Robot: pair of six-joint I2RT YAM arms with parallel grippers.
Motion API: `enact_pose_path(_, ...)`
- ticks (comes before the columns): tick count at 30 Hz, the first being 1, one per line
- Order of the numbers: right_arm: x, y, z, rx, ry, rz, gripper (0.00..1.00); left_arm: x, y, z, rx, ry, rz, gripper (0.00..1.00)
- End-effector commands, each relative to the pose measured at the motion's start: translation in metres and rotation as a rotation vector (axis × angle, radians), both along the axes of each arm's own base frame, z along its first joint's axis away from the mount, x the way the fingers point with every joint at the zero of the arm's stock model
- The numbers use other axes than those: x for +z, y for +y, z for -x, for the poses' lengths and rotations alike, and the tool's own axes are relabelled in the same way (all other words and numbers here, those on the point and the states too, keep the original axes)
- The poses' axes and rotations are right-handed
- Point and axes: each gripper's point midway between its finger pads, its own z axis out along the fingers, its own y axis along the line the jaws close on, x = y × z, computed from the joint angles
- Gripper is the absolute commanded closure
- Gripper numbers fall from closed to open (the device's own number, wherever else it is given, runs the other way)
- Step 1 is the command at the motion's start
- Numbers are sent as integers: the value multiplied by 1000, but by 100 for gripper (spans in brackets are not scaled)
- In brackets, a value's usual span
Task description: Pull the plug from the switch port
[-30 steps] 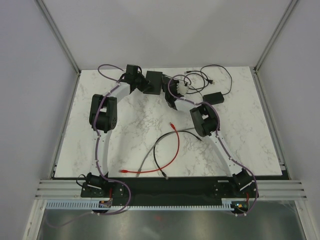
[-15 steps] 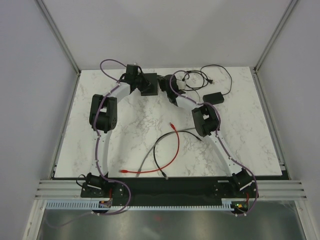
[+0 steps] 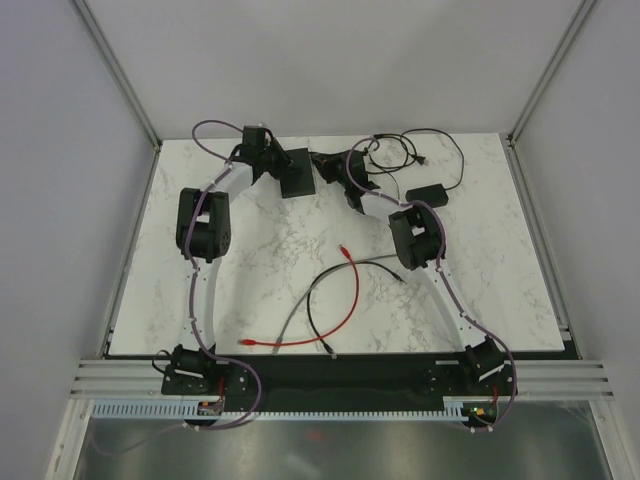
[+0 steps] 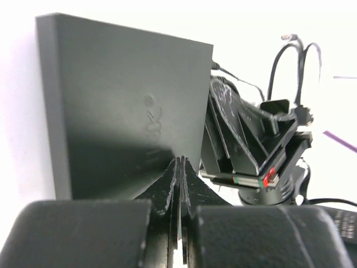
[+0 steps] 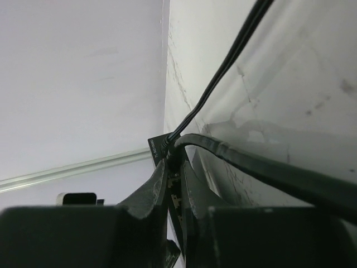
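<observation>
1. My left gripper [image 4: 179, 163] is fully closed. Its fingers are pressed flat together and nothing shows between them. The tips are over the top face of the switch [image 4: 128, 100].
2. The switch is at the far middle of the table [image 3: 250, 260], between my two grippers. From above it sits skewed to the table edges. In the left wrist view its broad matte face fills a large part of the frame.
3. My right gripper [image 5: 174, 167] is narrowed almost shut and clamped on a thin black cord [image 5: 215, 75]. The cord leaves the tips and runs up and away over the marble.
4. The plug at the cord's end is hidden by my fingers. I cannot tell whether it is seated in a port.
5. In the left wrist view, my right gripper is just beside the switch's right edge.
6. A power adapter [image 3: 427, 196] lies to the right of my right gripper. A red cable [image 3: 356, 285] lies on the near half of the table, well apart from the switch.
</observation>
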Motion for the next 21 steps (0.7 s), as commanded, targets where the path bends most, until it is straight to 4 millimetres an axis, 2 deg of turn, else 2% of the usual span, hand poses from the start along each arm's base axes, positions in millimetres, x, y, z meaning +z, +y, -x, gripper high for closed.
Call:
enact_pose_path(1, -48, 6, 21, 102, 108, 59, 100, -43, 16, 1, 77, 141, 56, 98)
enact_pose_path(4, -58, 6, 26, 97, 143, 43, 100, -54, 20, 2, 110, 185, 81, 98)
enact_pose_path(6, -57, 0, 26, 45, 173, 63, 100, -53, 24, 4, 154, 204, 84, 98)
enact_pose_path(7, -64, -1, 30, 29, 201, 72, 100, -61, 28, 7, 193, 231, 82, 98)
enact_pose_path(8, -63, -10, 26, -35, 210, 82, 100, -63, 30, 9, 214, 244, 84, 98)
enact_pose_path(9, -54, -14, 26, -70, 229, 97, 100, -62, 32, 8, 228, 239, 87, 98)
enact_pose_path(10, -61, -20, 30, -108, 251, 110, 100, -63, 36, 7, 244, 235, 79, 98)
enact_pose_path(11, -57, -22, 30, -148, 266, 86, 100, -63, 33, 7, 239, 230, 75, 98)
enact_pose_path(12, -53, -34, 28, -221, 283, 102, 100, -61, 32, 6, 233, 221, 71, 98)
enact_pose_path(14, -44, -31, 30, -271, 298, 99, 100, -61, 27, 6, 228, 205, 50, 98)
enact_pose_path(15, -49, -36, 31, -321, 333, 109, 100, -61, 26, 6, 225, 199, 36, 98)
enact_pose_path(17, -33, -24, 26, -335, 313, 69, 100, -62, 22, 9, 224, 190, -1, 98)
enact_pose_path(18, -49, -25, 31, -351, 373, 71, 100, -62, 21, 10, 229, 193, -12, 98)
enact_pose_path(20, -50, -28, 32, -382, 376, 61, 100, -63, 25, 15, 274, 216, -44, 98)
enact_pose_path(21, -38, -29, 30, -391, 357, 46, 100, -62, 25, 16, 284, 222, -41, 98)
